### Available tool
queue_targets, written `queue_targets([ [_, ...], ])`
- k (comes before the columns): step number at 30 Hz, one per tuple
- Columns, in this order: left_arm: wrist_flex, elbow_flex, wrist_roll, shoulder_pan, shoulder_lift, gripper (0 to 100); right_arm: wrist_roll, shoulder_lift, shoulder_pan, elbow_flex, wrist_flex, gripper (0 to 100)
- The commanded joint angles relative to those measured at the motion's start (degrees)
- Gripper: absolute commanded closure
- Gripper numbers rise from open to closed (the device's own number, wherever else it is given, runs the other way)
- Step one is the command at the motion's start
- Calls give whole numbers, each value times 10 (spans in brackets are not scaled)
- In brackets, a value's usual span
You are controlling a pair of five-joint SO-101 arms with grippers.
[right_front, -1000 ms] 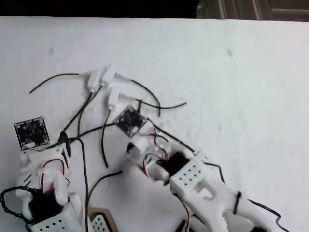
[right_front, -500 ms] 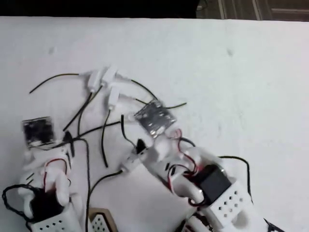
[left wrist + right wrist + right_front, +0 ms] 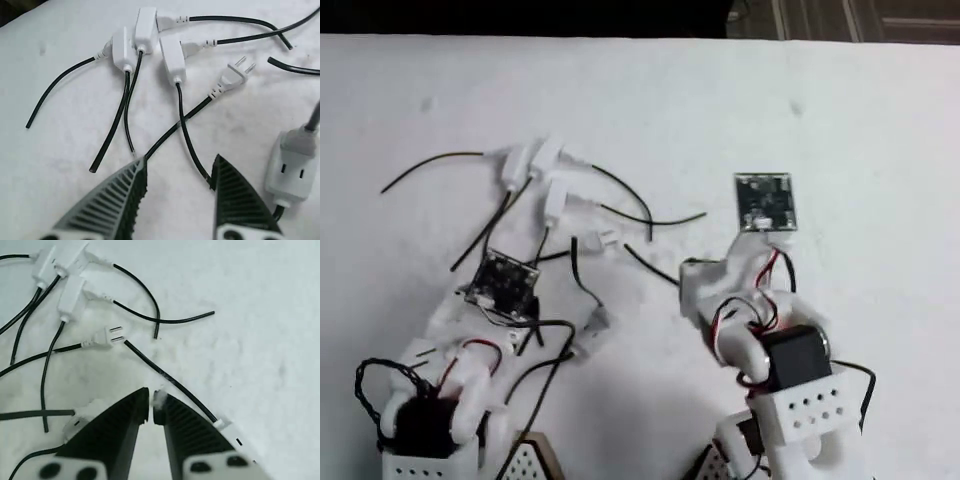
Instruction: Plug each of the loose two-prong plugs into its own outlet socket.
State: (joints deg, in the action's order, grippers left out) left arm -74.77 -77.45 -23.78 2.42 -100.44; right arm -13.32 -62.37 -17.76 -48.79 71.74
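Since a moment ago, the right arm has swung away to the right, and the left arm has come in toward the cords (image 3: 120,115). The left gripper (image 3: 180,160) has its jaws spread wide above them. The right gripper (image 3: 151,392) has its jaws pressed together. One loose plug (image 3: 605,240) lies on the white counter (image 3: 820,100) between the two arms. An outlet socket (image 3: 592,325) lies just nearer.

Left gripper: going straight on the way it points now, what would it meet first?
Probably the crossed black cords just beyond its open fingers, then a white outlet socket; depth unclear.
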Motion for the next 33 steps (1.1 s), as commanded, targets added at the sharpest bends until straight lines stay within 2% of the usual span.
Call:
queue_targets([
  [1, -4, 76, -5, -45, 111, 764, -42, -5, 62, -20, -58, 981],
  [8, -15, 192, 45, -130, 403, 702, -90, -5, 133, -74, -145, 981],
  [14, 36, 200, 67, -203, 533, 687, -92, -5, 145, -75, -148, 981],
  [24, 152, 200, 68, -221, 724, 692, -91, -5, 142, -76, -145, 981],
  [27, 185, 205, 68, -221, 787, 741, -89, -5, 142, -84, -147, 981],
  [33, 192, 229, 65, -222, 822, 936, -87, -5, 142, -86, -148, 981],
])
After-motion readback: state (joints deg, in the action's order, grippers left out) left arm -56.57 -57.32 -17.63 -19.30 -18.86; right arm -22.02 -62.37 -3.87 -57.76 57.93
